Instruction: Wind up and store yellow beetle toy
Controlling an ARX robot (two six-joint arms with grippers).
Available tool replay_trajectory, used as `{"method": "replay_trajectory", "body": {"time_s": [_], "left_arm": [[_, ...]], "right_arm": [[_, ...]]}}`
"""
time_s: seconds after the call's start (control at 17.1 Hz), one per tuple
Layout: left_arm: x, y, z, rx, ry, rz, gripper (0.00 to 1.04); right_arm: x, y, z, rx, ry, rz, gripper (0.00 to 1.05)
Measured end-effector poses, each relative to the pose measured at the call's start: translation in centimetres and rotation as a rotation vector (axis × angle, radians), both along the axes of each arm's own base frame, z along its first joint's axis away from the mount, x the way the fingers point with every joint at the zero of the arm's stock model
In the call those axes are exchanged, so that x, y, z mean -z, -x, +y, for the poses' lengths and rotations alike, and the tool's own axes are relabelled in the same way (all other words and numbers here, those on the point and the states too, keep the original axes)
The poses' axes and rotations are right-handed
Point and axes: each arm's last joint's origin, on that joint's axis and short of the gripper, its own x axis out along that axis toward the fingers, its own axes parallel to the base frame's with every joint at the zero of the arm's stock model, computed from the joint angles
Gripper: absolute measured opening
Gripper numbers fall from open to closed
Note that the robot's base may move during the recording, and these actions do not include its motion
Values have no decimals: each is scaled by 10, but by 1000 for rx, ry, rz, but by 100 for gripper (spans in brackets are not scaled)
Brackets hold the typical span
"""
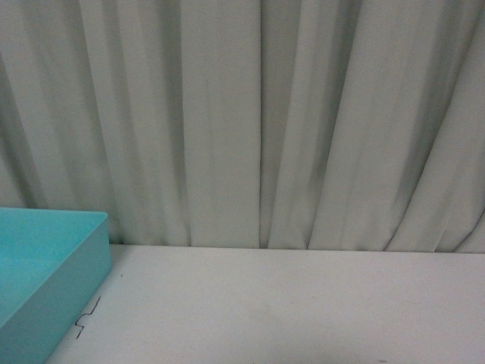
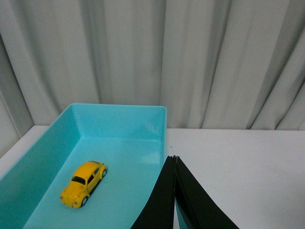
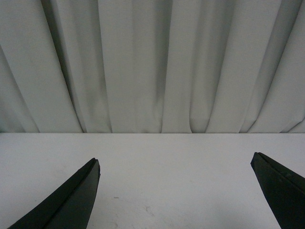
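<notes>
Front view: I see only the shallow turquoise plastic bin [image 1: 53, 265] on the white table [image 1: 288, 303], before the pale grey pleated curtain [image 1: 250, 114].

Left wrist: small glossy yellow beetle toy [image 2: 83, 183] sits inside bin; left gripper [image 2: 174, 160] clenched, empty, beside bin's wall.

Right wrist: right gripper [image 3: 175, 164] spread wide, table beneath.

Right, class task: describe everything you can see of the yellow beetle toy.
The yellow beetle toy is a small, glossy, rounded car with dark windows and silvery wheels. It stands upright on its wheels on the floor of the turquoise bin, clear of the walls, set diagonally. Nothing grips it; the shut left gripper is apart from it.
</notes>
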Motion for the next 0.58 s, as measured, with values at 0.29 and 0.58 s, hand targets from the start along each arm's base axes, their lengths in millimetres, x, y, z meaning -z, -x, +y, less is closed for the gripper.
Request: {"method": "replay_trajectory", "body": {"time_s": [0.29, 0.58], "left_arm": [[0, 0, 0, 1, 1, -5, 22], [0, 0, 0, 1, 1, -5, 82]], "right_arm": [[0, 0, 0, 0, 0, 1, 98], [0, 0, 0, 0, 0, 1, 98]]}}
